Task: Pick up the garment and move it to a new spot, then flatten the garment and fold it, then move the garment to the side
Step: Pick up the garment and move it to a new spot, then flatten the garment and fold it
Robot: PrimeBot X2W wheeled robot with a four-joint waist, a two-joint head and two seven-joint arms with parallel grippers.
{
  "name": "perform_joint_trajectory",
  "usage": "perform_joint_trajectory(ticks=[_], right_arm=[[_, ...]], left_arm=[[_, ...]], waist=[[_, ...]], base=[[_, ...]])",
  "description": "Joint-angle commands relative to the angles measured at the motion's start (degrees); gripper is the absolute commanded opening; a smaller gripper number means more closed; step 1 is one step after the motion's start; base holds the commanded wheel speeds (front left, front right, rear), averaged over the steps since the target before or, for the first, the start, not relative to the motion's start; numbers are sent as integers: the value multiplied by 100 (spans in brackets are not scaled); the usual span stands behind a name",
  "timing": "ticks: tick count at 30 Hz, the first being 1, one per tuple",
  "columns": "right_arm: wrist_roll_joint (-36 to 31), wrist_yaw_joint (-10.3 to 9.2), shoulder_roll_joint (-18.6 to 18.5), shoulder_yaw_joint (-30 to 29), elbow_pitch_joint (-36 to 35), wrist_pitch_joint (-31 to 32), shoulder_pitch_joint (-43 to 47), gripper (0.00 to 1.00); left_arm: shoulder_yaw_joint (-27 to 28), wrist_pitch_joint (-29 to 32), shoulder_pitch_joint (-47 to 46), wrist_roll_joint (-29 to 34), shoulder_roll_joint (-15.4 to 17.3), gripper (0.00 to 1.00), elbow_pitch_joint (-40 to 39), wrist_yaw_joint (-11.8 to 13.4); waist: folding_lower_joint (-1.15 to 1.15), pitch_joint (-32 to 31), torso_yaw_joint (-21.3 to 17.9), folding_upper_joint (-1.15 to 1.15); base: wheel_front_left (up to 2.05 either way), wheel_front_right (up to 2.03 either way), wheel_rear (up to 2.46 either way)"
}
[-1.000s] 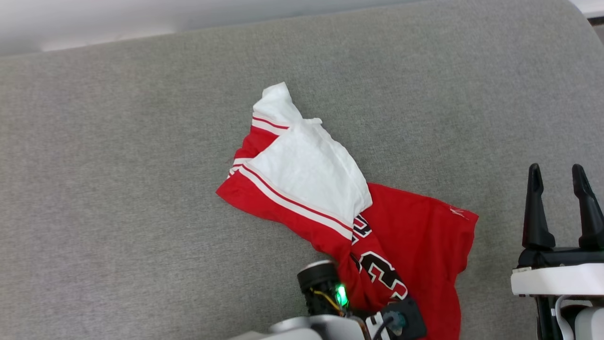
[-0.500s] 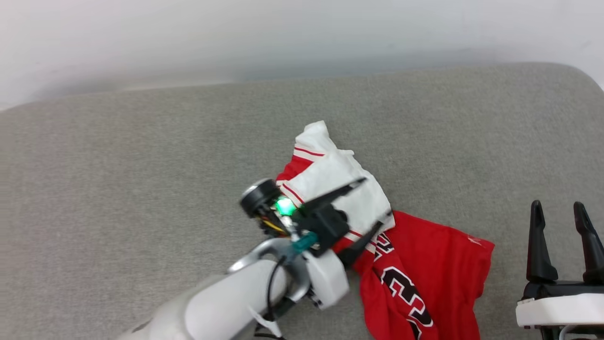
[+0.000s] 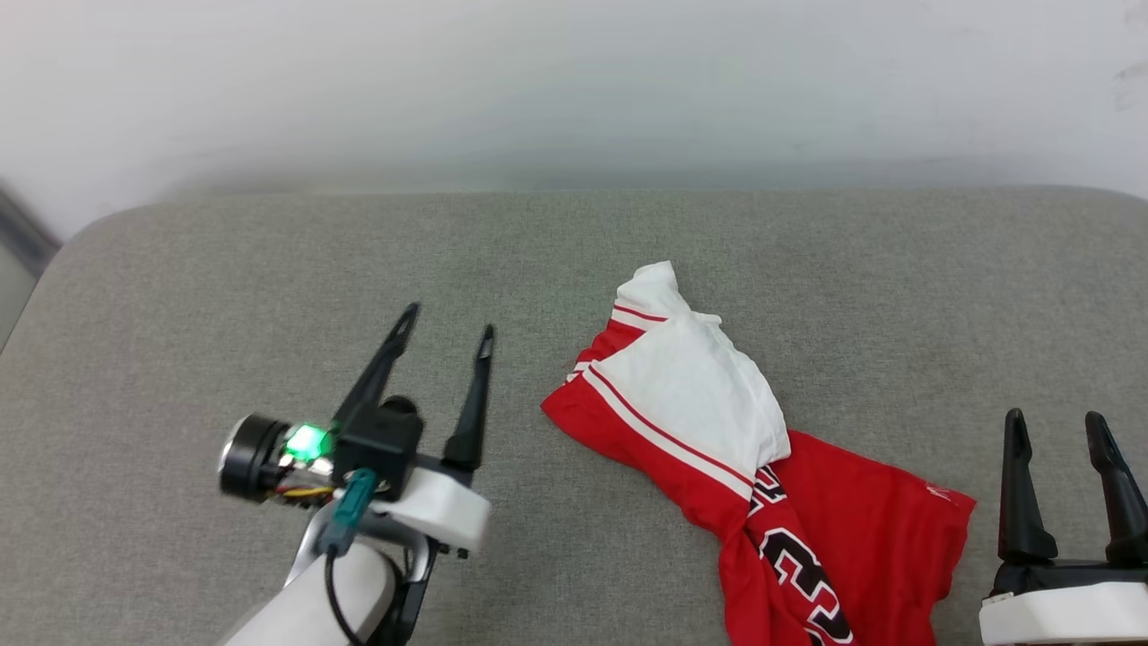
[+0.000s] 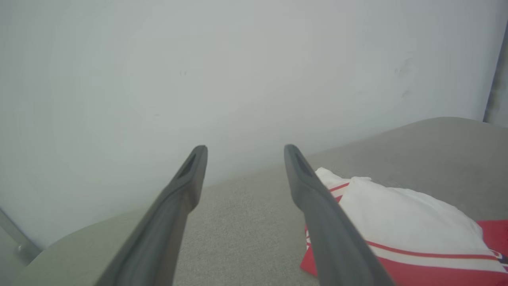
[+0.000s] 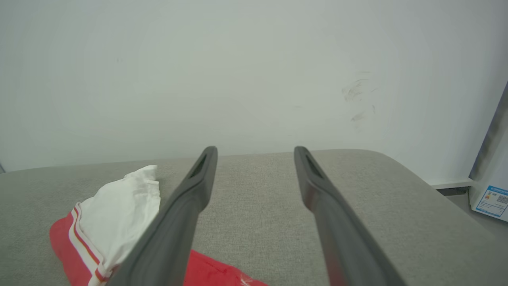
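The garment (image 3: 744, 458), a red jersey with white sleeves and black print, lies crumpled on the grey cushion (image 3: 269, 260), right of centre. It also shows as the garment (image 4: 397, 222) at the lower right of the left wrist view and the garment (image 5: 107, 214) at the lower left of the right wrist view. My left gripper (image 3: 446, 330) hovers open and empty to the garment's left, apart from it. Its fingers (image 4: 182, 190) hold nothing. My right gripper (image 3: 1054, 423) stands open and empty at the lower right, just right of the garment's red body.
The cushion's rounded far edge meets a pale wall (image 3: 574, 81). A white box with a blue label (image 5: 492, 198) stands past the cushion's right end.
My left gripper has opened, let go of the garment and swung left, away from it. The head camera has tilted up, so the whole scene sits lower. The right gripper stays open.
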Motion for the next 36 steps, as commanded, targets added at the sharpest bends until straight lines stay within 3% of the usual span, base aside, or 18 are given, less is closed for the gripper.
perform_joint_trajectory(ticks=[1, 5, 6, 13, 25, 36], right_arm=[[-33, -2, 11, 10, -10, -14, 68, 100], [-59, -2, 11, 51, 23, -14, 93, 100], [-62, -2, 10, 99, 42, -14, 142, 100], [-56, -2, 11, 273, 91, -14, 263, 100], [-7, -2, 11, 482, 172, -14, 448, 100], [-6, -2, 11, 492, 185, -14, 503, 100]], left_arm=[[96, -12, 119, 38, 7, 100, -31, 30], [711, -13, 742, 288, -111, 100, -226, 120], [1093, -14, 1142, 470, -231, 100, -247, 24], [1805, -14, 1859, 889, -605, 100, -225, -284], [2612, -15, 2342, 1444, -1234, 100, -228, -928], [3071, -15, 2476, 1780, -1569, 100, -182, -1307]], waist=[[1, -21, 20, 0], [1, -75, 43, 0], [1, -123, 38, 0], [1, -229, 4, 0], [1, -257, 17, 0], [1, -263, 17, 0]], base=[[0, 0, 0], [0, 0, 0], [0, 0, 0], [0, 0, 0], [0, 0, 0], [0, 0, 0]])
